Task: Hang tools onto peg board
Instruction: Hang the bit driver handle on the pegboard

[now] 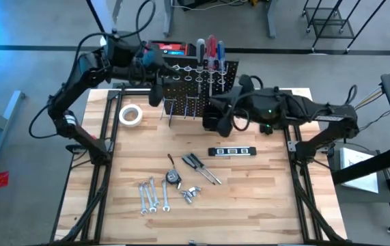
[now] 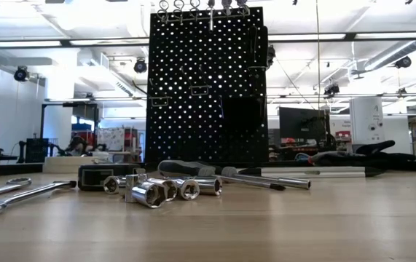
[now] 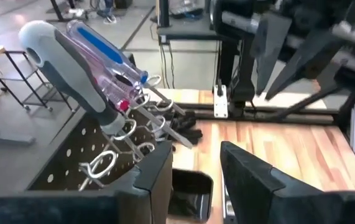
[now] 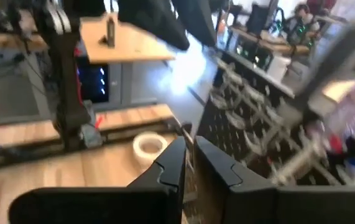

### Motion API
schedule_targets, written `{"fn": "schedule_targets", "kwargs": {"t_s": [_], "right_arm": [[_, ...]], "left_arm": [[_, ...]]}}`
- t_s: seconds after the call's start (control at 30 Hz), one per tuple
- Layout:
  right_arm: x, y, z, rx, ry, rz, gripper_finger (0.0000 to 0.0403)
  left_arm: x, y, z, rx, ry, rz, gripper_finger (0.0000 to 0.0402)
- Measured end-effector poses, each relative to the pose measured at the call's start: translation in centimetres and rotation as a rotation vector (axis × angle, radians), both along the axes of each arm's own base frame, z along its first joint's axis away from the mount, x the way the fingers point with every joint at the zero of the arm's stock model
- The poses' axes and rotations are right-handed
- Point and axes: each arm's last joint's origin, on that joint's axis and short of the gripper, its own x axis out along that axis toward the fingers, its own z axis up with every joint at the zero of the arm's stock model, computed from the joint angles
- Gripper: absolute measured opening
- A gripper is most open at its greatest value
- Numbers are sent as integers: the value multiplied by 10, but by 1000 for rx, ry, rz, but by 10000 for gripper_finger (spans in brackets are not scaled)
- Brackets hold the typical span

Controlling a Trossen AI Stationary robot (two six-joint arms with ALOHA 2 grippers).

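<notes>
From above, the peg board (image 1: 198,82) is standing at the top middle of the table (image 1: 263,198), with screwdrivers (image 1: 209,53) poking up from it. The left gripper (image 1: 155,92) is sitting at the board's left side, the right gripper (image 1: 216,121) just below its right part. Wrenches (image 1: 152,193) are lying in the lower middle.

Down low, sockets (image 2: 157,191) are lying before the board.

The left wrist view is showing its fingers (image 3: 155,174) apart, holding nothing.

The right wrist view is showing its fingers (image 4: 171,165) almost together, empty.
</notes>
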Motion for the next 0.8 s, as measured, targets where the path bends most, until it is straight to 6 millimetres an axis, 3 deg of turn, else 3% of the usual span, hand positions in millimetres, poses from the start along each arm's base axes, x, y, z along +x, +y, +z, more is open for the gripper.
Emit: {"fn": "schedule_targets", "kwargs": {"t_s": [0.23,0.43,0.67,0.8], "right_arm": [[2,-14,-25,50,20,-45,2],[9,-38,-50,57,74,-136,1],[14,-54,-64,-6,83,-164,0],[15,-50,-74,-23,116,-144,0]], "left_arm": [[3,2,-26,-37,-92,36,118],[-10,-3,-56,-41,-90,98,118],[-32,-25,-125,-87,-163,101,118],[-43,-37,-162,-152,-184,86,118]]}}
